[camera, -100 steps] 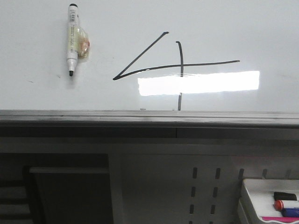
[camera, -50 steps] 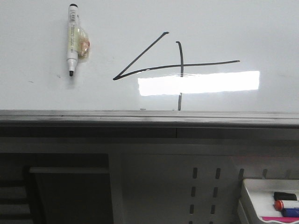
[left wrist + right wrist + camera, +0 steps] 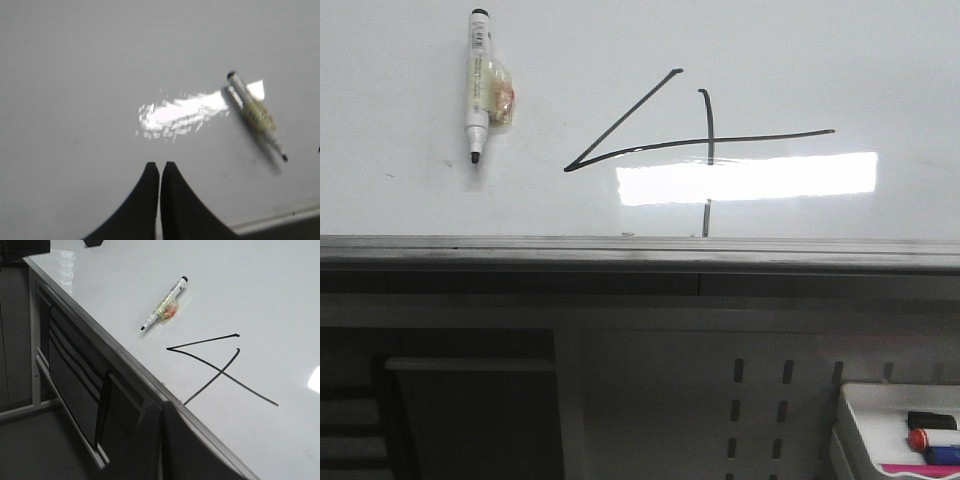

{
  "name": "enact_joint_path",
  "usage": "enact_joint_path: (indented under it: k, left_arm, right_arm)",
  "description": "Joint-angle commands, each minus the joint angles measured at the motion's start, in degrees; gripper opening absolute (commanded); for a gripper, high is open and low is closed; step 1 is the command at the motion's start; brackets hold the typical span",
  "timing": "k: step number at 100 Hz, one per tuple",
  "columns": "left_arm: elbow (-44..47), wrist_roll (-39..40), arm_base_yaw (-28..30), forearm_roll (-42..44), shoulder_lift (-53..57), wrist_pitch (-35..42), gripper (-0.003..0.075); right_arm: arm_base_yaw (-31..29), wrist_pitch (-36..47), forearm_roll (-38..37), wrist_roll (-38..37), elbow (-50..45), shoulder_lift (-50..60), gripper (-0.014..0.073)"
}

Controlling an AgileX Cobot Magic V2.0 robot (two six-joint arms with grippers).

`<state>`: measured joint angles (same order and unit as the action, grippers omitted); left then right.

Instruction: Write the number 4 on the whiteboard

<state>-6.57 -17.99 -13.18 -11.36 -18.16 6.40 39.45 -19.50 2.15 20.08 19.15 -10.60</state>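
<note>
A large open-topped black number 4 (image 3: 705, 140) is drawn on the white whiteboard (image 3: 840, 60); it also shows in the right wrist view (image 3: 220, 370). An uncapped white marker (image 3: 477, 85) with a yellowish band lies on the board left of the 4, seen too in the left wrist view (image 3: 256, 114) and the right wrist view (image 3: 165, 308). My left gripper (image 3: 160, 165) is shut and empty over bare board. My right gripper (image 3: 161, 407) is shut and empty at the board's grey edge rail (image 3: 125, 357). Neither gripper shows in the front view.
The board's metal rail (image 3: 640, 250) runs across the front. Below it is a grey perforated panel (image 3: 760, 400) and a dark shelf opening (image 3: 470, 410). A white tray (image 3: 850, 430) at the lower right holds red, blue and black marker parts (image 3: 930, 438).
The front view has shifted by a pixel or two; the marker and the 4 lie as before.
</note>
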Motion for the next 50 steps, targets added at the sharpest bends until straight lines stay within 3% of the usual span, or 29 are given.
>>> enact_joint_path:
  k: [1,6,15,39,50]
  left_arm:
    - [2.21,17.20,4.43,12.03,1.47,0.36,-0.0020]
    - [4.80,22.80,6.20,15.78,3.58,0.60,-0.0020]
    - [9.04,26.15,7.60,18.85,8.58,0.71,-0.0020]
    - [8.79,26.18,8.11,17.35,19.97,-23.13,-0.0020]
    - [8.79,26.27,8.11,14.52,19.62,-23.66,-0.0020]
  right_arm:
    - [-0.31,4.39,-0.48,0.05,1.48,-0.54,-0.0051]
    - [-0.31,4.39,-0.48,0.05,1.48,-0.54,-0.0051]
    - [-0.31,4.39,-0.48,0.05,1.48,-0.54,-0.0051]
    - [-0.31,4.39,-0.48,0.05,1.48,-0.54,-0.0051]
    - [-0.31,4.26,-0.48,0.05,1.48,-0.54,-0.0051]
